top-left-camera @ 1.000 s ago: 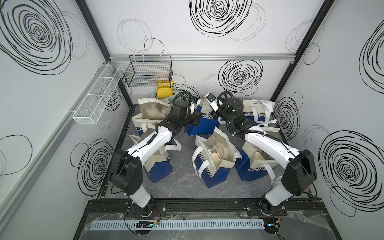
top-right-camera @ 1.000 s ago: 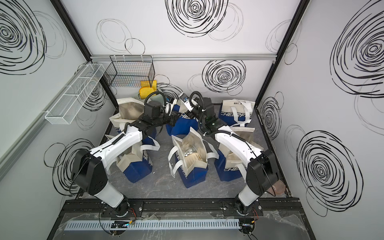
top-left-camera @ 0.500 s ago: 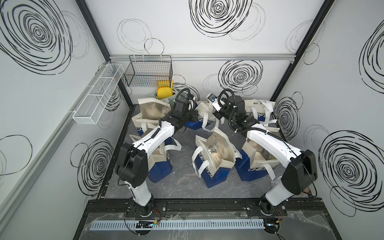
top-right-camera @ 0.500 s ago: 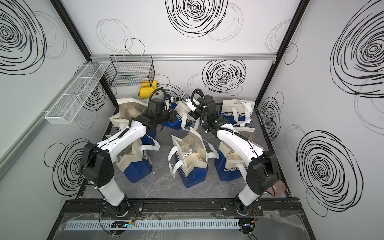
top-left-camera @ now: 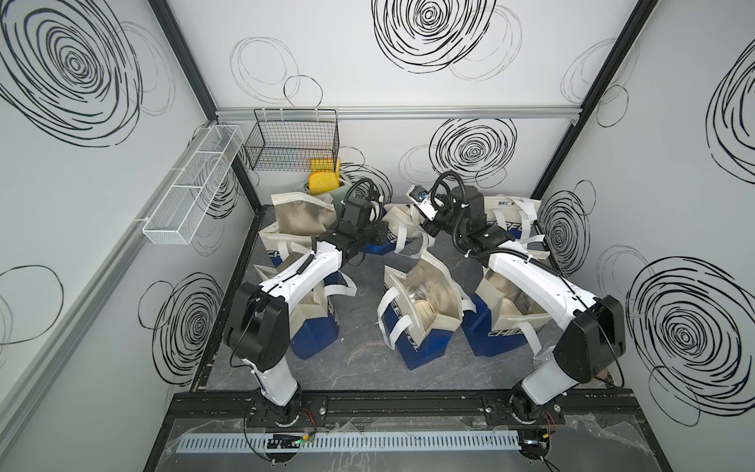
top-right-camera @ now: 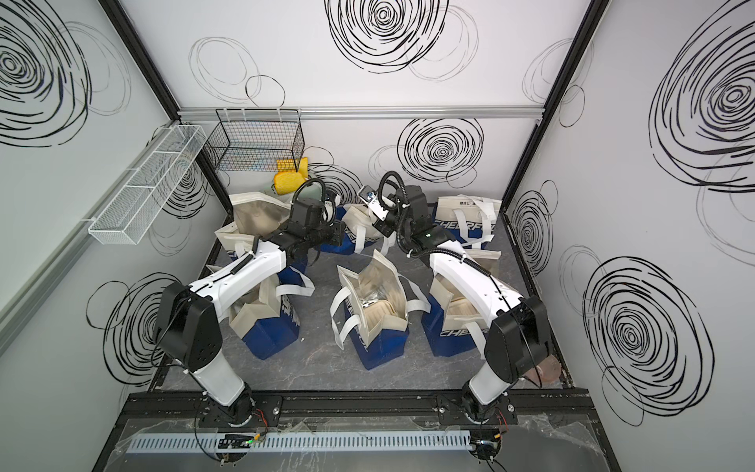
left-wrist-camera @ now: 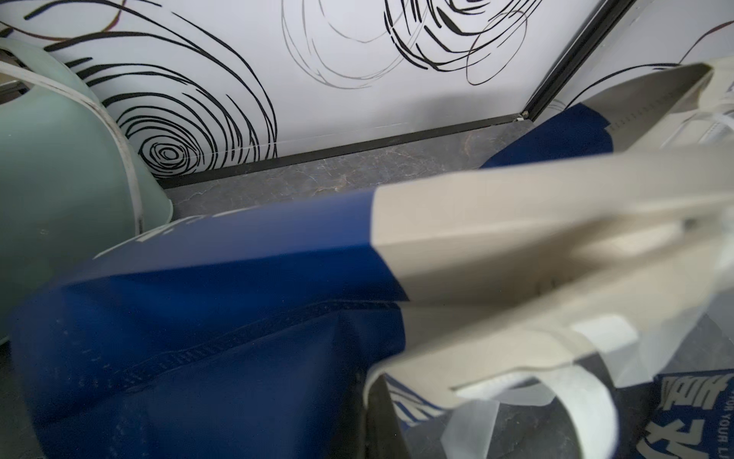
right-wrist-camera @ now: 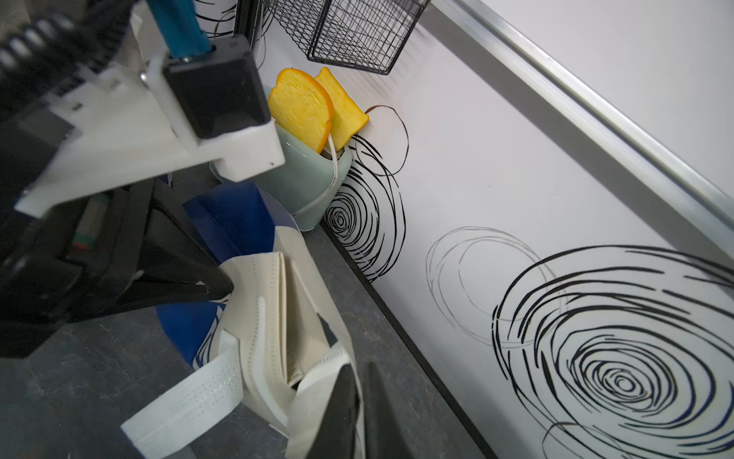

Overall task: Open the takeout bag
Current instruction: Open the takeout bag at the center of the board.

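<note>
Up front, the open bags (top-left-camera: 425, 302) gape, foil linings shining, on the grey marbled counter (top-left-camera: 359, 363). Both arms are still stretched toward the back. The takeout bag (top-left-camera: 398, 218), soft blue-and-beige fabric, sits rear centre, its creased mouth barely parted. The left claw (right-wrist-camera: 224, 287) is at the bag's side. The right claw (right-wrist-camera: 357, 383) stands slightly parted opposite, grip unclear. Pulling apart looks next.

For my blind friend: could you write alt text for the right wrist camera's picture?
A blue and cream takeout bag, mouth slightly open, has the left gripper at its side and the right gripper straddling the opposite edge. Behind it a pale green toaster holds two toast slices, near a black wire basket on a swirl-patterned wall.
</note>
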You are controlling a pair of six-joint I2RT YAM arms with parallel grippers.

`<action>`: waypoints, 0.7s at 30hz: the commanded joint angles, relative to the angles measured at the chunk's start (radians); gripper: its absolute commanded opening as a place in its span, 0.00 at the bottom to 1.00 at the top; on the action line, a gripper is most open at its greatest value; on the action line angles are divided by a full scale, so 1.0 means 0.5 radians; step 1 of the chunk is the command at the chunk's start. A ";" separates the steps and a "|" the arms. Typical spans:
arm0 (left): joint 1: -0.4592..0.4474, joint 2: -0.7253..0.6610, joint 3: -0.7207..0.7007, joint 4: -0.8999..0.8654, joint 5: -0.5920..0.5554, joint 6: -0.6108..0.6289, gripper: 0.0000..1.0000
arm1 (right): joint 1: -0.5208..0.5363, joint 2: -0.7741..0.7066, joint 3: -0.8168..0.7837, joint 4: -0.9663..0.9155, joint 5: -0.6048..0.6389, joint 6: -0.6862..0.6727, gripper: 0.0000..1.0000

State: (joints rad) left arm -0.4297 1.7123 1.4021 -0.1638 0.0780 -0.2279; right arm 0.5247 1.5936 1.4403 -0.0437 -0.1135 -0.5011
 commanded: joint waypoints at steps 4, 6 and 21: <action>0.062 -0.115 0.030 -0.109 0.131 -0.178 0.00 | -0.034 -0.157 -0.006 -0.003 -0.249 0.338 0.39; 0.056 -0.138 0.047 -0.105 0.142 -0.198 0.00 | -0.052 -0.164 -0.037 0.011 -0.299 0.400 0.39; 0.010 -0.222 0.117 -0.143 0.179 -0.137 0.00 | -0.079 0.019 -0.081 0.162 -0.580 0.430 0.35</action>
State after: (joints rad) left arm -0.4156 1.6360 1.4200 -0.2390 0.1570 -0.3008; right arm 0.4808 1.5703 1.3926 0.0036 -0.3649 -0.2970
